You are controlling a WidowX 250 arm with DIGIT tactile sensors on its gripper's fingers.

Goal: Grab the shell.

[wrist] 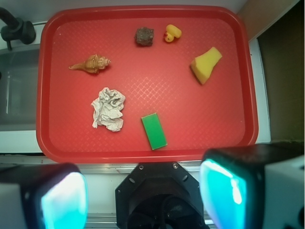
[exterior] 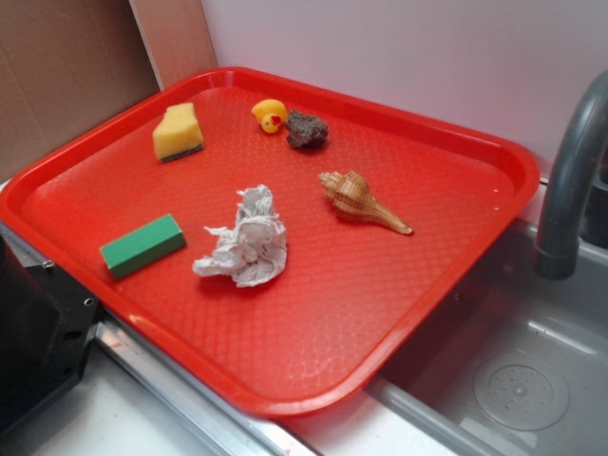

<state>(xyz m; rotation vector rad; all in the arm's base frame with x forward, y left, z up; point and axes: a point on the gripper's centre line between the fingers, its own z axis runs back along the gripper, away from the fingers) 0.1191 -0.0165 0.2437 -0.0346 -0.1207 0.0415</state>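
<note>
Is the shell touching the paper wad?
No, the shell lies apart from the paper wad, with bare tray between them.

Tray (exterior: pixel 456 275) red, diamond-textured. Shell (exterior: pixel 359 199) tan with brown stripes, near tray centre. Paper wad (exterior: pixel 247 239) white, just beside centre. Rock (exterior: pixel 306 129) dark grey, duck (exterior: pixel 270 115) yellow, sponge (exterior: pixel 178 131) yellow. Block (exterior: pixel 142 245) green.

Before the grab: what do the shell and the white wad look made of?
Shell: looks like real seashell, hard, tan with brown stripes, knobbly whorls, slight sheen; could be a resin copy. White wad: crumpled paper or tissue, matte, with sharp creases and soft folds.
</note>
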